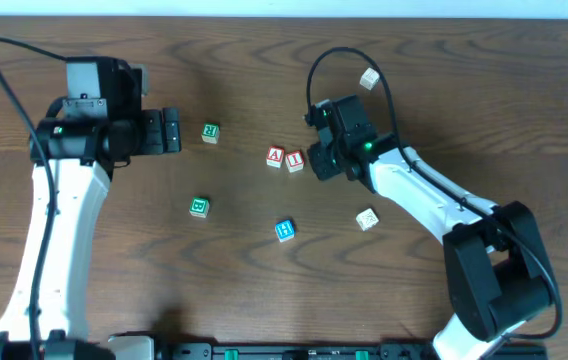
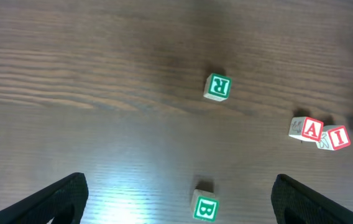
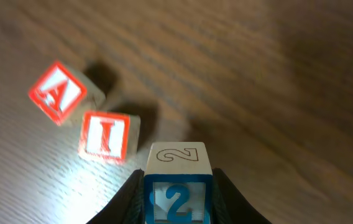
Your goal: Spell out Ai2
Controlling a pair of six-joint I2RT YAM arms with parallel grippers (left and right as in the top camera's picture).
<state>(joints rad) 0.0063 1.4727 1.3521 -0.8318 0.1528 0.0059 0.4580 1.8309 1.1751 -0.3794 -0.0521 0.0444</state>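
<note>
A red A block (image 1: 275,157) and a red I block (image 1: 295,161) sit side by side at the table's middle; both also show in the right wrist view, A (image 3: 58,91) and I (image 3: 106,136). My right gripper (image 1: 322,160) is shut on a blue 2 block (image 3: 178,188), held just right of the I block. My left gripper (image 1: 171,130) is open and empty at the left, with its jaws (image 2: 176,199) spread high up, behind and to the left of a green B block (image 2: 205,206).
A green R block (image 1: 210,132) and the green B block (image 1: 199,207) lie left of centre. A blue block (image 1: 285,230) lies in front. Plain wooden blocks sit at the back right (image 1: 369,78) and front right (image 1: 366,219).
</note>
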